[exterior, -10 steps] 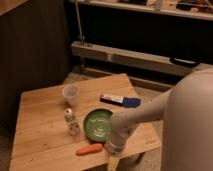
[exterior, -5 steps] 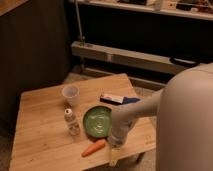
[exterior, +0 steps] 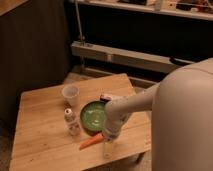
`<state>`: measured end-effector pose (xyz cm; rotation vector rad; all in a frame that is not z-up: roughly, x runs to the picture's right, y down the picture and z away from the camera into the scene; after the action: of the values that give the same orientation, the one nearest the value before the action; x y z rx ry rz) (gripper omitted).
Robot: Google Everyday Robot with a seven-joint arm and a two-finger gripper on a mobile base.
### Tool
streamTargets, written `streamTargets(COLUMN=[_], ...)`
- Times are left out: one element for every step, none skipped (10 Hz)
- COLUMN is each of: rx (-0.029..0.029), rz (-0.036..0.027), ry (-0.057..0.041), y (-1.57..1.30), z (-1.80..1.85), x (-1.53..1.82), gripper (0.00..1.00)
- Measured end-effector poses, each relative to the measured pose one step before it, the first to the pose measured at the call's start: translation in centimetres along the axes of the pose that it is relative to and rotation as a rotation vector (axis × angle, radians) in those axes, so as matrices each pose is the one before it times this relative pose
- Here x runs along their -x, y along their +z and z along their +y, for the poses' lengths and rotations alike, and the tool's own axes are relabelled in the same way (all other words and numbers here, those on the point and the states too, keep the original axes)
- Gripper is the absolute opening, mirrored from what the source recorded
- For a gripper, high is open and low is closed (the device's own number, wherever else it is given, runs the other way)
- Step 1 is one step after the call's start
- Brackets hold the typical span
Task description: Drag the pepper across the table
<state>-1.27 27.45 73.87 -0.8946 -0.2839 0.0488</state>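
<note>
1. Pepper (exterior: 91,141): in the camera view it lies flat on the table (exterior: 40,135), near the front edge and just in front of the green bowl (exterior: 93,115). One end points right, towards the gripper.
2. Gripper (exterior: 108,146): it points down at the tabletop by the pepper's right end, touching it or just beside it; I cannot tell which. Its jaws stand wide apart and clasp nothing. The pepper rests on the wood beside them, not lifted.
3. Other things: a cup (exterior: 71,95) and a small bottle (exterior: 72,122) stand left of the bowl. A flat package (exterior: 106,98) lies behind the bowl, partly hidden by the arm (exterior: 132,105).
4. Progress, as a judgement: the approach looks done, with the gripper placed to push or pull the pepper. Most of the sweep across the top looks left to do, since bare planks stretch away to the left. The path needs to pass in front of the bottle and bowl without tipping the pepper off the front edge.
</note>
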Motion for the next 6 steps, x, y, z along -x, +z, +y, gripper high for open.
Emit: streamTargets(rx=[-0.00272, -0.00636, -0.00733, -0.00875, -0.00386, -0.01555], rz=[-0.00027, 0.00008, -0.00015, -0.00059, -0.00014, -0.00575], ry=[-0.00285, -0.00723, -0.0125, -0.02079, -0.01117, -0.01772], y=[-0.168, -0.109, 0.101, 0.32, 0.211, 0.431], z=[0.115, 0.219, 0.196, 0.272, 0.152, 0.208], x=[0.049, 0.01, 0.094, 0.218, 0.115, 0.459], gripper=[0.8, 0.8, 0.8, 0.8, 0.8, 0.8])
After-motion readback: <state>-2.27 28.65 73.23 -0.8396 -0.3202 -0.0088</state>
